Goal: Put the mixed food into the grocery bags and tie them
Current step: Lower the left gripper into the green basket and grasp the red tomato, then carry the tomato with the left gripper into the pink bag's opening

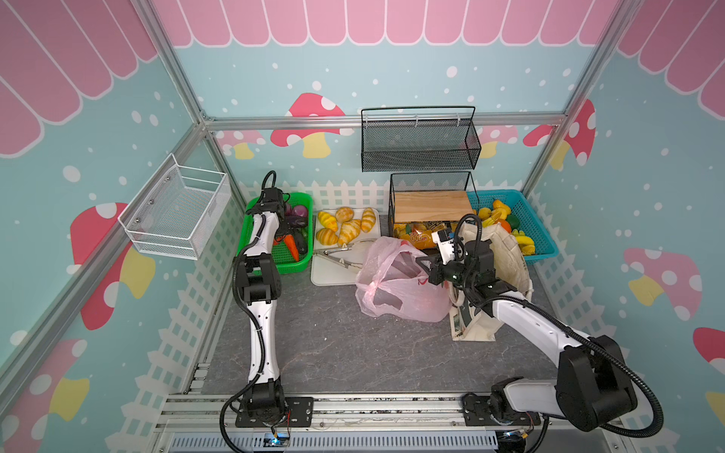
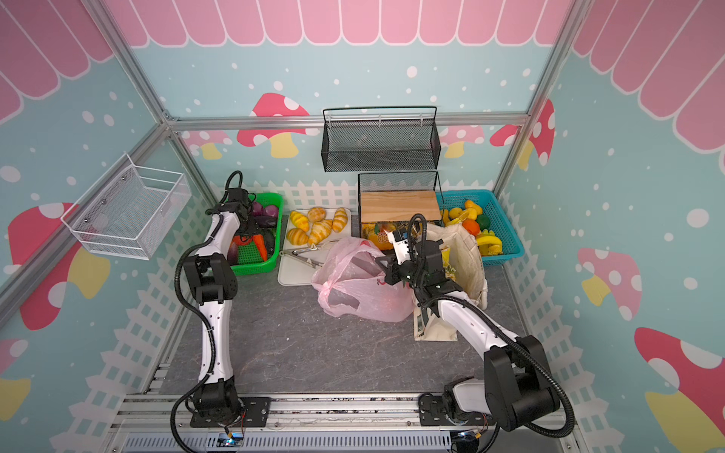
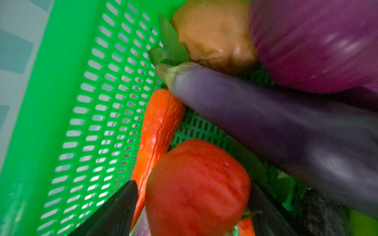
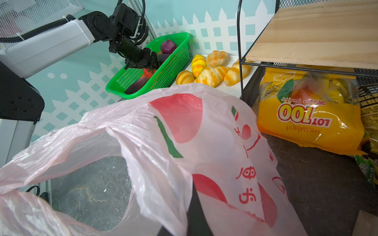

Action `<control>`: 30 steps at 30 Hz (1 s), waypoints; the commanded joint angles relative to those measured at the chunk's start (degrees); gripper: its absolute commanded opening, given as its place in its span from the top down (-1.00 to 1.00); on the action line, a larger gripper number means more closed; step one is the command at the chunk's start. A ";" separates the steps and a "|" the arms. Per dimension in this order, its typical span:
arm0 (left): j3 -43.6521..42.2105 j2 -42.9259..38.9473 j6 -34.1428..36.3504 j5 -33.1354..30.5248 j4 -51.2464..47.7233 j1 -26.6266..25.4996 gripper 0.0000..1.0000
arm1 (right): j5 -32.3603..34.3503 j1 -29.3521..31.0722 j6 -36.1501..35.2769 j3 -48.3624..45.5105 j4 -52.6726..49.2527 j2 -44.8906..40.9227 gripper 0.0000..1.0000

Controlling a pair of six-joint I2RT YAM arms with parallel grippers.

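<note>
Right now your left pincer (image 4: pixel 141 65) hangs jaws apart inside the green basket (image 1: pixel 292 266), close over the tomato (image 3: pixel 196 188), with the carrot (image 3: pixel 157 130) and eggplant (image 3: pixel 255 114) beside it. Your right pincer (image 1: pixel 421 259) is clamped on the rim of the pink bag (image 1: pixel 400 290), which sits open on the counter (image 1: pixel 333 345) just beside the canvas tote (image 1: pixel 506 251).

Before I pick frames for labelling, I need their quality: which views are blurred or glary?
Left wrist view: blurred throughout, eggplant and tomato smeared. Right wrist view: packet print sharp with slight glare, the near bag soft. Both top views: sharp, evenly lit, no hard shadows on the table.
</note>
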 commanded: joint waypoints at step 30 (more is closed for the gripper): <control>-12.36 -22.17 -6.80 -0.37 0.47 -4.67 -0.19 | -1.52 -0.20 -0.98 -1.27 0.76 -1.30 1.00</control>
